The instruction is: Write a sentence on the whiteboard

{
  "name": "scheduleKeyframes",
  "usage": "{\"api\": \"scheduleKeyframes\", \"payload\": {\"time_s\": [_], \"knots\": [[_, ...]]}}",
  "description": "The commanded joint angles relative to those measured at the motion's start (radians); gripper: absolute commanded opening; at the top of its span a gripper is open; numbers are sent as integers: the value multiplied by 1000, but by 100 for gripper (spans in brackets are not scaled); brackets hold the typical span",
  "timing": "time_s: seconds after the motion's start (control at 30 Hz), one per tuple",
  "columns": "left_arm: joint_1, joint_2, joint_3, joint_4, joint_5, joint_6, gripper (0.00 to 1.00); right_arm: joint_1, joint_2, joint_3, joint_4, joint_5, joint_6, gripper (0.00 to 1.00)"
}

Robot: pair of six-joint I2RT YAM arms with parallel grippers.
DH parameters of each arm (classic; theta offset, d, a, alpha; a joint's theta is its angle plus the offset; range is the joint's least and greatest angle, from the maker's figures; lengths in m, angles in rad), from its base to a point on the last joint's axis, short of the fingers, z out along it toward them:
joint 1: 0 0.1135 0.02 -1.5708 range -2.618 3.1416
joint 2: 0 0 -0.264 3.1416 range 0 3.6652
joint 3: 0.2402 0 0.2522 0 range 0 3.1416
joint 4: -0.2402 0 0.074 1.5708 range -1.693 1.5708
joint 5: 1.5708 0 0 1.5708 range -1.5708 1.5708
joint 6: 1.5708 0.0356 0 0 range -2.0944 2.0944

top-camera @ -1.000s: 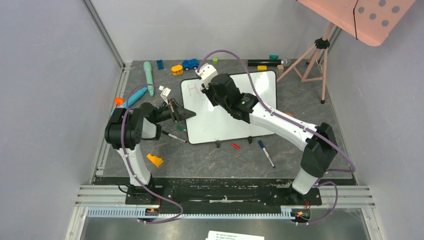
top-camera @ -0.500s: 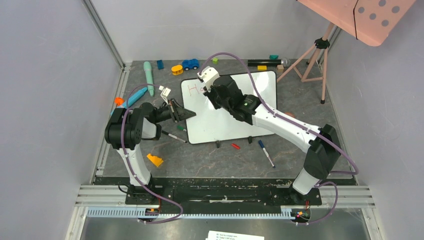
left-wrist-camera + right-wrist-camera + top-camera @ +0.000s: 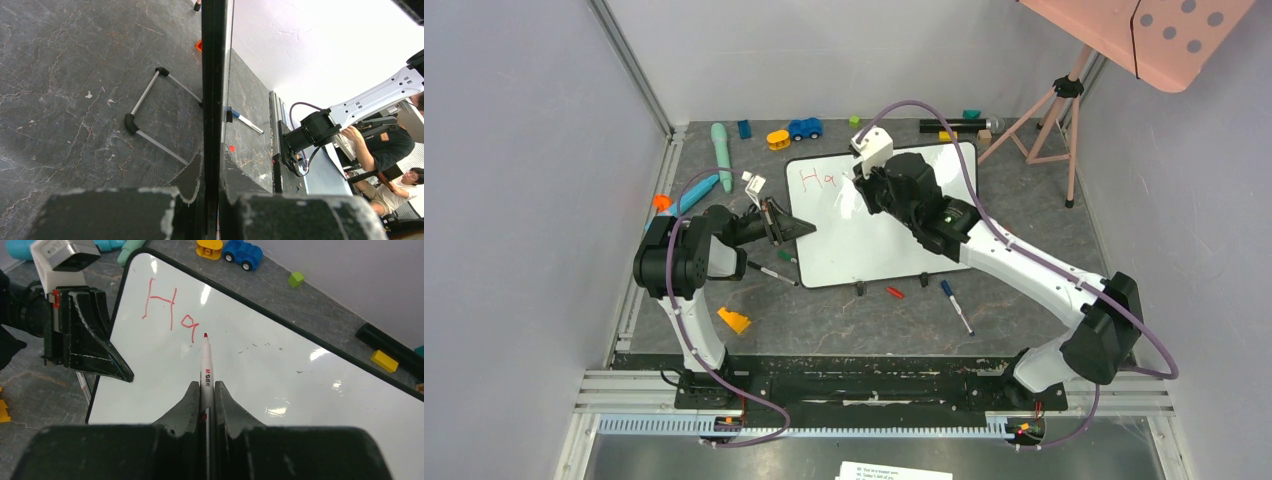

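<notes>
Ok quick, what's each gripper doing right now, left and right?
Left gripper: closed on the whiteboard edge.
Right gripper: closed on a red marker.

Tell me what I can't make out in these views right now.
Right wrist view: whether the marker touches the whiteboard cannot be told; the frame cuts off much of the board.
Top view: the right tool and its wrist cover the marker.
Left wrist view: the whiteboard is seen edge-on in the left tool, so the sentence does not show.

Left arm (image 3: pixel 674 262) and right arm (image 3: pixel 1024 268) are both chunky black joints with white shell links, a purple cable (image 3: pixel 914 102) looping off each, white camera box (image 3: pixel 873 148) at the wrist, left gripper (image 3: pixel 802 228) all black wedges.
</notes>
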Motion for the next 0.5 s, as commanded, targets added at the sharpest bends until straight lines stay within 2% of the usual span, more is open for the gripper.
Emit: {"api": "scheduleKeyframes", "payload": {"time_s": [0.0, 0.47], "knots": [[-4, -6, -12, 54, 1, 86, 2, -9, -63, -83, 120, 58, 22, 0], [-4, -8, -12, 54, 6, 87, 2, -12, -103, -199, 258, 114, -18, 0]]}}
